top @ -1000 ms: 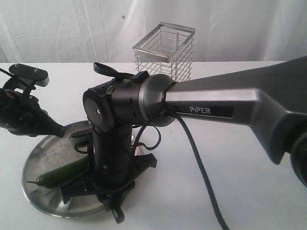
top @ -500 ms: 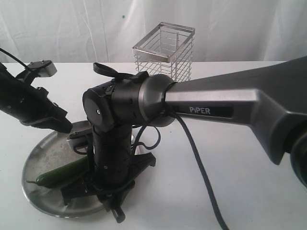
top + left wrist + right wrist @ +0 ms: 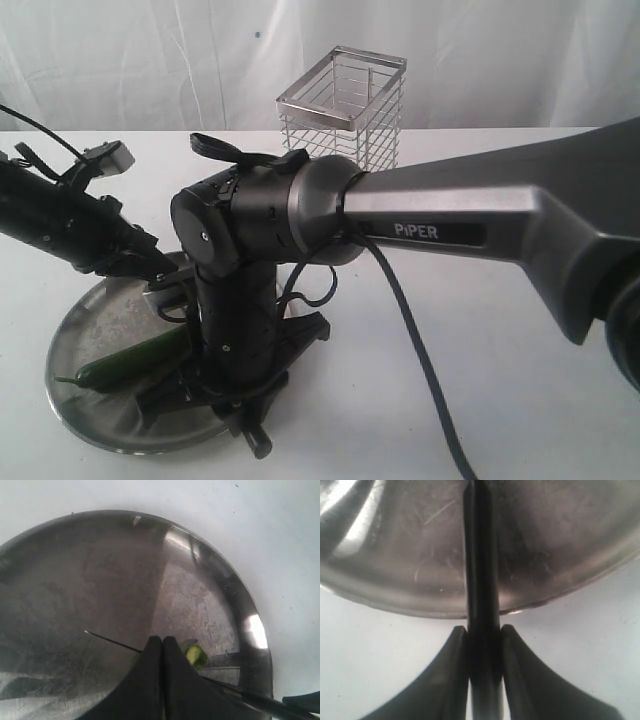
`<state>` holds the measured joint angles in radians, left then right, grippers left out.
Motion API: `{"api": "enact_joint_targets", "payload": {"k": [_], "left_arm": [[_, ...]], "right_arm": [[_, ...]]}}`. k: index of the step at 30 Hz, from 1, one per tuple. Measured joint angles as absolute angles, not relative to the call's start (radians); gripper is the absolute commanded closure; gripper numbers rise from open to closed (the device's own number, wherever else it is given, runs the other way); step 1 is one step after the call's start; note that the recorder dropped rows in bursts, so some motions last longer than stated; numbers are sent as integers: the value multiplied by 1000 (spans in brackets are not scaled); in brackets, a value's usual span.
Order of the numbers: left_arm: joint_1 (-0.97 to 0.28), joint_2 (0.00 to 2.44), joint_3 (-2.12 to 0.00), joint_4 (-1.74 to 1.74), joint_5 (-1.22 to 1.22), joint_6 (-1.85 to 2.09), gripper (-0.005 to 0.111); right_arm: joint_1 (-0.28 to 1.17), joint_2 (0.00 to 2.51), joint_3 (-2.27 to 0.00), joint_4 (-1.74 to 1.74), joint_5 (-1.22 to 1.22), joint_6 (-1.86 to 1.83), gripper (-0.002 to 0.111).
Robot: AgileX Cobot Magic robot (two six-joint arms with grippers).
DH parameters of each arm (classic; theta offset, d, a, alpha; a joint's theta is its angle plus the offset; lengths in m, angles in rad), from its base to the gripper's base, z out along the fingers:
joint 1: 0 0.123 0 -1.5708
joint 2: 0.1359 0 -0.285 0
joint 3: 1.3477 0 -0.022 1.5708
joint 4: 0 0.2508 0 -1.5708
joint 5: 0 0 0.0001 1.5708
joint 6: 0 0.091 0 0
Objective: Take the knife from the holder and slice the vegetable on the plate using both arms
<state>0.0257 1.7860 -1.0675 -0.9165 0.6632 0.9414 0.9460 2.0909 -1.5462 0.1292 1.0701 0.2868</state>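
Stage of work: slicing. The holder (image 3: 345, 100) stands at the back of the table with no knife in it, well apart from the work.

Right gripper (image 3: 482, 632): jaws partly closed, clamped on the black knife (image 3: 482, 555), which runs out from between the fingers and over the near rim of the plate (image 3: 95, 320). The grip looks square and centred.

Left gripper (image 3: 162, 645): fingers pressed together, nothing between them. It hangs over the plate, tips close to the thin blade edge that passes beneath them; whether they touch it I cannot tell.

The vegetable (image 3: 130, 362) lies on the front-left part of the plate, stem end pointing outward, its other end hidden behind the right arm. Neither gripper is on it. One small cut-off slice (image 3: 196, 656) lies beside the blade, so at least one cut appears done.

Judgement on the next move: the vegetable is unsteadied. The left gripper needs to come onto it and pin it before the right arm sets the blade across it and presses down. A loose, round vegetable on polished steel is likely to roll otherwise.
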Motion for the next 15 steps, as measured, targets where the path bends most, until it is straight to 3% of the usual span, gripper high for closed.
{"api": "enact_joint_targets", "payload": {"k": [15], "left_arm": [[26,1789,-1068,-959,700,944,107]], "right_arm": [[946,2091,-1546,131,1086,313,108]]}}
